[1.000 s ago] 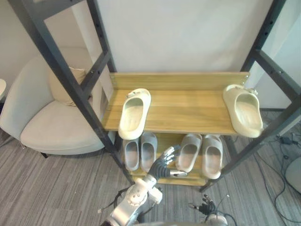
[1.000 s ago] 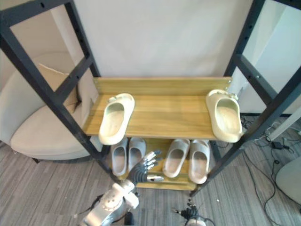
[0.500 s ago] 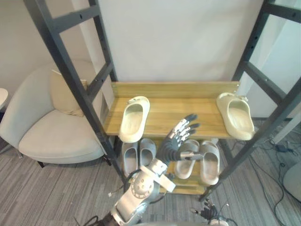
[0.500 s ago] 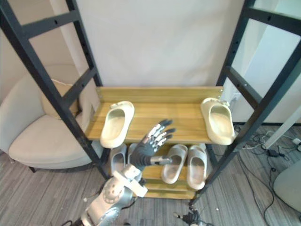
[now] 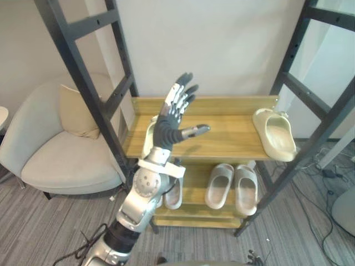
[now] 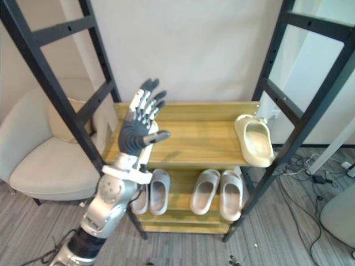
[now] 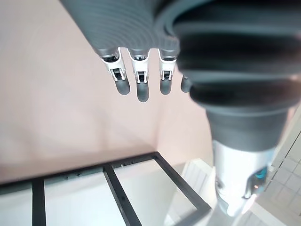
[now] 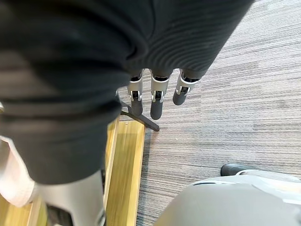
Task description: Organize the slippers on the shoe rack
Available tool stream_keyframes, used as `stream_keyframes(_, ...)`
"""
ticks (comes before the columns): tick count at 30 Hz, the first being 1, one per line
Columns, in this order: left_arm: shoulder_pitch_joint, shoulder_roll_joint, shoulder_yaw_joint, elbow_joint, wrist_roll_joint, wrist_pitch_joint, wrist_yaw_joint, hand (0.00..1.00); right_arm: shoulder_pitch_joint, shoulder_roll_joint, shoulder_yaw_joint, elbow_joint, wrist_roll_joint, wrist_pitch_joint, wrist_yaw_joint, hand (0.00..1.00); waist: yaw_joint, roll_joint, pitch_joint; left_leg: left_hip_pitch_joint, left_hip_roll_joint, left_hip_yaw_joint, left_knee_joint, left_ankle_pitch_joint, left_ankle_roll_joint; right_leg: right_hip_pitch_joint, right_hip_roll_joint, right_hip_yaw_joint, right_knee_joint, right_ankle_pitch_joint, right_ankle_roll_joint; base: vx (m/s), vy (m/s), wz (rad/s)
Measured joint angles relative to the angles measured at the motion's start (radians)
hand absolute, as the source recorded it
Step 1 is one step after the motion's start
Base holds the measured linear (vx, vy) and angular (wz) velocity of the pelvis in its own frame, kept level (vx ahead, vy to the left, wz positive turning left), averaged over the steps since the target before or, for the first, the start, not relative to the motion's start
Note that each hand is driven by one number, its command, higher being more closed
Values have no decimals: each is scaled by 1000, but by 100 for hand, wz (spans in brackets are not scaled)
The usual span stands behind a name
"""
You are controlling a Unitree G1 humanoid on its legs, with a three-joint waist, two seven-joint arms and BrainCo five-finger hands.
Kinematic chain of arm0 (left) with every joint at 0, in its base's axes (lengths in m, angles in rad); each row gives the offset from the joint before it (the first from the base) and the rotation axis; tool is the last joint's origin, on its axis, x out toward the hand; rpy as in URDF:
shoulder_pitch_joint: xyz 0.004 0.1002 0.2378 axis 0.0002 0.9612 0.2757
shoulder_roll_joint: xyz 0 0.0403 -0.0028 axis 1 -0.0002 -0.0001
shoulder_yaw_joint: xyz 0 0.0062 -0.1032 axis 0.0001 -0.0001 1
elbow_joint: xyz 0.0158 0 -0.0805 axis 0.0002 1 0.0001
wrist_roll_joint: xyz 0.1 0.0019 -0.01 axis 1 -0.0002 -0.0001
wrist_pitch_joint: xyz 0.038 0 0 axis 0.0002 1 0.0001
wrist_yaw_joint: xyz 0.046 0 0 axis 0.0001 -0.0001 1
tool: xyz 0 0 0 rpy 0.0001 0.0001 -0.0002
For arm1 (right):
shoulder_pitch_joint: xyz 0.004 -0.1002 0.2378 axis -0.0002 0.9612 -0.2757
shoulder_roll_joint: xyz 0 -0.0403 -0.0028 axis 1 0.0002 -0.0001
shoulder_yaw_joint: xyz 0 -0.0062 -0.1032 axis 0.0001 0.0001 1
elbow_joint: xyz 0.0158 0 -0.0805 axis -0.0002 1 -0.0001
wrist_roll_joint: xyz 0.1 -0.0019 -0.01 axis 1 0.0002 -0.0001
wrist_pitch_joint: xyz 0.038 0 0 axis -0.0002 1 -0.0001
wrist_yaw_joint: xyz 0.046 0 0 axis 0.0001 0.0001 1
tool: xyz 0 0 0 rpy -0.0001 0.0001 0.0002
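Observation:
The rack's upper wooden shelf (image 5: 227,141) carries two cream slippers. One (image 5: 275,133) lies at its right end; the other (image 5: 148,137) lies at the left, mostly hidden behind my left hand (image 5: 171,123). That hand is raised in front of the shelf, open, with fingers spread upward and nothing in it; in the left wrist view its fingers (image 7: 139,81) are straight. Two pairs of grey slippers sit on the lower shelf: one pair (image 5: 233,185) on the right, the other (image 5: 173,195) partly behind my left arm. My right hand (image 8: 156,96) hangs open near the floor by the rack's foot.
Dark metal posts and slanted braces (image 5: 91,88) frame the rack on both sides. A white armchair (image 5: 52,158) with a beige cushion stands to the left. A white wall is behind the rack, and grey striped carpet (image 8: 235,94) covers the floor.
My left hand has risen from the lower shelf's height to in front of the upper shelf, covering the left cream slipper. The camera has shifted; the slippers have not moved.

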Motion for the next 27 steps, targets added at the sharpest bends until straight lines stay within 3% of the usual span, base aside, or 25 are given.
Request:
stream_keyframes(11, -102, 112, 117, 276, 38, 41, 20, 0, -18, 16, -33, -10, 2, 10, 27, 0, -12, -6, 8, -11, -2, -2, 0, -2, -4, -5, 1, -6, -16, -5, -8, 0, 0, 0)
stream_keyframes(27, -154, 243, 219, 454, 138, 87, 36, 0, -44, 27, -39, -49, 3, 11, 33, 0, -13, -8, 43, -14, -3, 0, 0, -20, -22, 3, 4, -7, -44, -9, -14, 36, -20, -1)
